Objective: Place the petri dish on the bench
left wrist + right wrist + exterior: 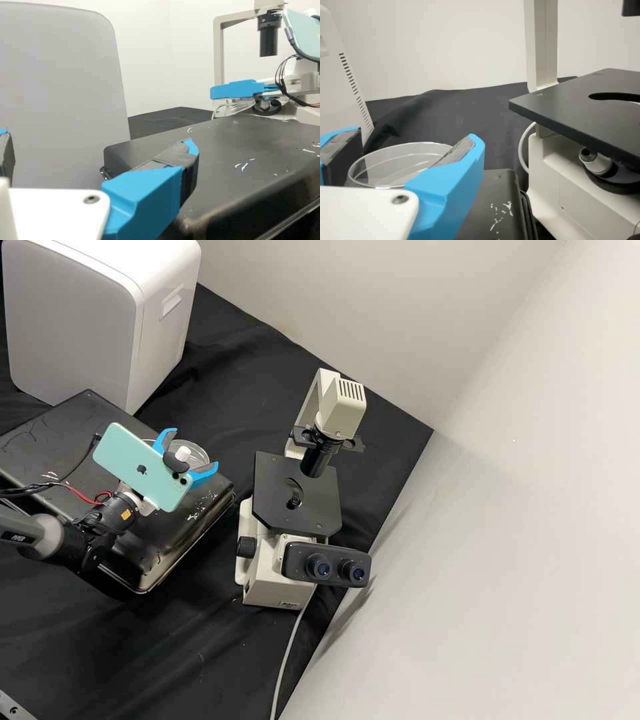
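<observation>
A clear petri dish (195, 453) sits between the blue fingers of my right gripper (188, 455), over the corner of a black case (53, 440) nearest the microscope. In the right wrist view the petri dish (395, 162) fills the gap of the right gripper (405, 145), with the finger pads against its rim. Whether the dish rests on the case lid or hangs just above it I cannot tell. My left gripper (95, 145) is open and empty, low beside the black case (240, 145). From there the right gripper (237, 91) and the petri dish (231, 105) show at the case's far end.
An inverted microscope (297, 507) stands right of the case, with its black stage (580, 110) close to the dish. A white appliance (93, 313) stands at the back left. Black bench cloth (133, 640) lies bare in front of the case. The bench ends at a wall on the right.
</observation>
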### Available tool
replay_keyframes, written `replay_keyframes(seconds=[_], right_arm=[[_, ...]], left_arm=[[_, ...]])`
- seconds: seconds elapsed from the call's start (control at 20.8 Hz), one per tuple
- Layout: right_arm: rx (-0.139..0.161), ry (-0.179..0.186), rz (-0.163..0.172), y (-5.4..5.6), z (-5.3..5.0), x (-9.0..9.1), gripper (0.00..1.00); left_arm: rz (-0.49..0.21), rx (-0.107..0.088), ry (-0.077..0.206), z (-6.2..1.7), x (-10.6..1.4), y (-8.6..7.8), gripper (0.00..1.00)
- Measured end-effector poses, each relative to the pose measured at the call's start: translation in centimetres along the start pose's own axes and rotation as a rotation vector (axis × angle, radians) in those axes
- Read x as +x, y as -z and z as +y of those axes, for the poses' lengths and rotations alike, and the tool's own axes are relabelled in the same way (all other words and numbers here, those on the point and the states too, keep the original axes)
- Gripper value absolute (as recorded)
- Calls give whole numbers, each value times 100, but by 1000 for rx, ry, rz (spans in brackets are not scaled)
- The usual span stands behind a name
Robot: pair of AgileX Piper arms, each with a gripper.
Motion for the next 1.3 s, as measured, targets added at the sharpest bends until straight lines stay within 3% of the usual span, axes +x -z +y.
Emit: replay_keyframes(seconds=[0.38,0.62,0.67,1.1,1.3], right_arm=[[1,37,7,26,-108,-28,0],[6,64,-8,-15,-180,-5,0],[6,66,-10,-21,-184,-3,100],[5,69,-14,-31,-192,-9,100],[-9,69,-13,-31,-192,-9,100]], left_arm=[[0,0,0,0,0,0,100],[0,0,0,0,0,0,100],[0,0,0,0,0,0,100],[0,0,0,0,0,0,100],[0,0,0,0,0,0,100]])
